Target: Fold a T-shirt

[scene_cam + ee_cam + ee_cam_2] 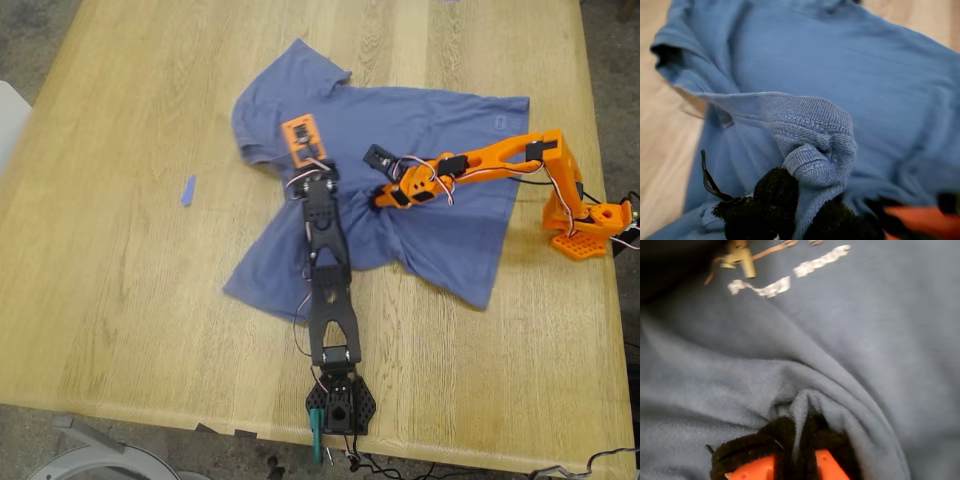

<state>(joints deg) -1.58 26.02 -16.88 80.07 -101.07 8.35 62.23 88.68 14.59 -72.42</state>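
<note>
My first gripper (800,212) clenches the T-shirt (430,120) by a ribbed edge. My second gripper (800,442) pinches a mid-cloth fold, close beside it.

A broad table (120,300) of pale wooden planks filled nearly the whole exterior view, its grain running lengthwise and its near edge cutting across the bottom. A small blue scrap (187,190) lay on the boards toward that view's left. Beyond the table's corners a dull grey floor (30,30) showed, perhaps concrete, though too blurred to be sure. A pale curved object (95,462) sat below the near edge. Light fell evenly, without hard shadows.
</note>
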